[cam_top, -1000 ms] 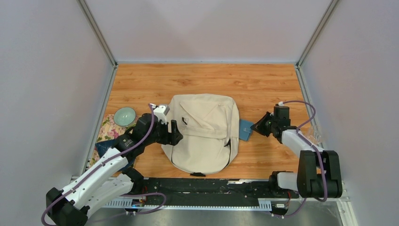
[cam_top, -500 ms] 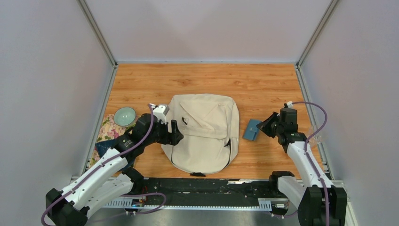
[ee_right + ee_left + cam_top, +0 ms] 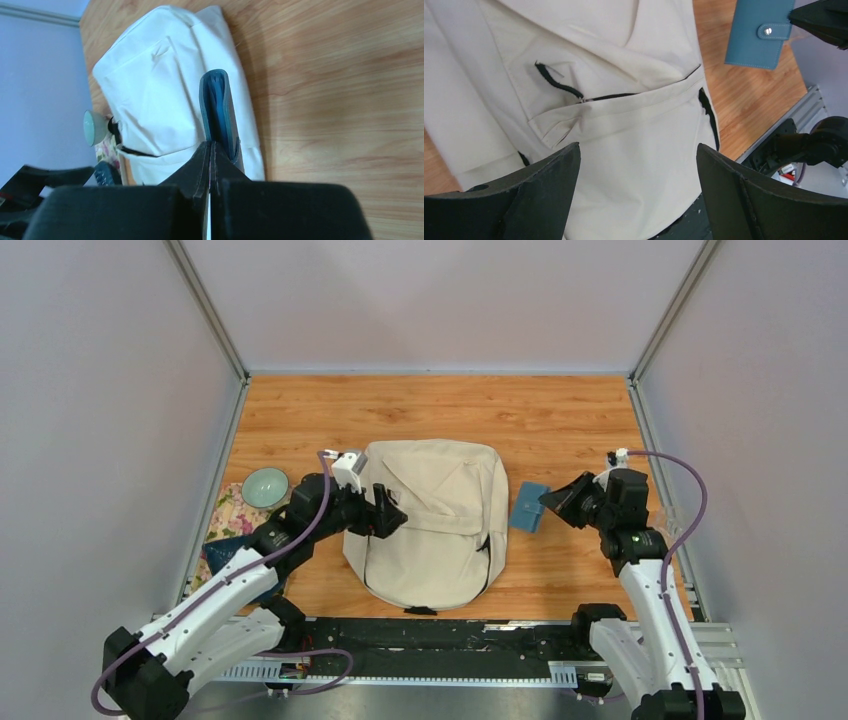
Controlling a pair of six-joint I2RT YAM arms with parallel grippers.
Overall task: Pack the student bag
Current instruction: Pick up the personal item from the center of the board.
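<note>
Left gripper (image 3: 636, 155): jaws spread wide and empty, over the backpack.
Backpack (image 3: 624, 60): cream fabric, front pocket flap up, black zipper (image 3: 561, 86) beneath the flap.
Wallet (image 3: 754, 37): blue with a snap tab, upper right, pinched by the right gripper (image 3: 811, 15).
Desk (image 3: 744, 100): wood.

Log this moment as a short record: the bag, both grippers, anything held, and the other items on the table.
bag: student bag lying flat on the wooden table
left: left gripper open over the bag's left part, holding nothing
right: right gripper shut on the blue wallet
wallet place: just right of the bag; contact with it cannot be told
other items: teal bowl and floral cloth at the table's left edge
</note>
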